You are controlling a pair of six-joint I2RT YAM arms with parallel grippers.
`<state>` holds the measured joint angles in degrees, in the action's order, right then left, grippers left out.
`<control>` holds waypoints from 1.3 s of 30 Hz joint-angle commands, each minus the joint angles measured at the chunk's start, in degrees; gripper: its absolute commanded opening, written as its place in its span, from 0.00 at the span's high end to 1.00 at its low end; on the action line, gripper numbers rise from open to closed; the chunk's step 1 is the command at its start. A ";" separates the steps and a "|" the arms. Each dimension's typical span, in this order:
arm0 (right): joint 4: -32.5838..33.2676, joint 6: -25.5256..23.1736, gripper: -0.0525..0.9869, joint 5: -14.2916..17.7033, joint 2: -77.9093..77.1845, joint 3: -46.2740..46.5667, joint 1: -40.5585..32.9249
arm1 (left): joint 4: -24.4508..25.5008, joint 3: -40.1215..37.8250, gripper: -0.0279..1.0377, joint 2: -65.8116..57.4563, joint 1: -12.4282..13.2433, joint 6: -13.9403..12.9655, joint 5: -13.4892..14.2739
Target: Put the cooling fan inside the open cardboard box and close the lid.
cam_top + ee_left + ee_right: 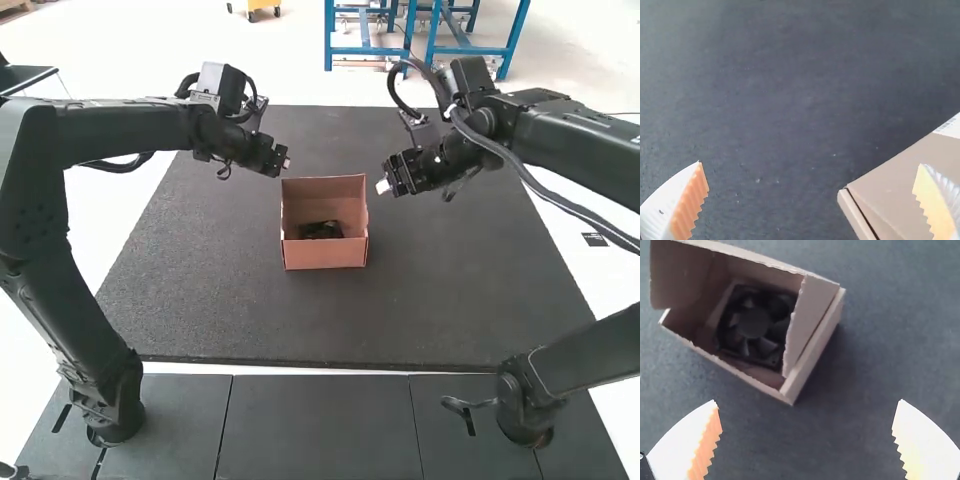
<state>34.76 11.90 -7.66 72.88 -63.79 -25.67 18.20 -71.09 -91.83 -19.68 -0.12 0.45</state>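
High view: the left claw (283, 158) hangs just off the far left corner of the open cardboard box (324, 250), a little above its rim, and the right claw (383, 185) hangs just beside the far right corner, also above the rim; from this angle I cannot tell how either pair of fingers stands. The box sits between the 2 claws and slightly nearer the arm bases than either, on a dark mat (200, 280), with its flaps up and its top uncovered. The cooling fan (320, 230) lies inside on the box floor, a dark shape below and between both claws, touched by neither. Left wrist view: the white ribbed fingers (675, 210) with orange pads stand wide apart, and the left claw (810, 165) holds nothing. Bare mat (790, 75) lies under it, and 1 corner of the box (885, 200) comes in beneath 1 finger; whether they touch I cannot tell. Right wrist view: the right claw (807, 404) is spread wide with nothing in it, its fingers (692, 445) over the mat (890, 315). The box (812, 357) lies just ahead of the fingertips, its nearest corner close to the midline between them. The black fan (752, 325) lies flat inside, blades up, and 1 flap (802, 315) on the claw's side of the box leans inward over the fan's edge
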 commanded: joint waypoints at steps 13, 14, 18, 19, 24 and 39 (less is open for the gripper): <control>3.38 -2.85 0.21 -2.18 -2.48 -0.55 3.08 | 5.10 -1.24 0.07 0.16 -1.06 -0.67 -4.58; 3.38 -3.02 0.21 -2.45 -2.48 -0.55 3.08 | 5.36 -1.16 0.07 0.07 -1.15 -0.76 -4.75; 3.38 -3.29 0.21 -3.76 -2.31 -0.72 3.08 | 5.53 0.25 0.07 0.07 -1.41 -0.76 -5.11; 3.38 -3.38 0.21 -4.03 -2.31 -0.99 3.08 | 5.53 0.60 0.07 0.07 -1.50 -0.76 -5.11; 3.38 -3.90 0.21 -5.70 -2.04 -1.60 3.08 | 5.80 2.89 0.07 0.07 -2.29 -0.76 -5.46; 3.56 -4.78 0.21 -8.51 0.33 -2.92 2.91 | 1.32 10.80 0.07 -0.19 -4.31 0.56 -6.16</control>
<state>38.44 7.86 -14.72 72.88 -64.93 -23.11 20.36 -61.14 -91.83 -23.31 -0.12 -4.78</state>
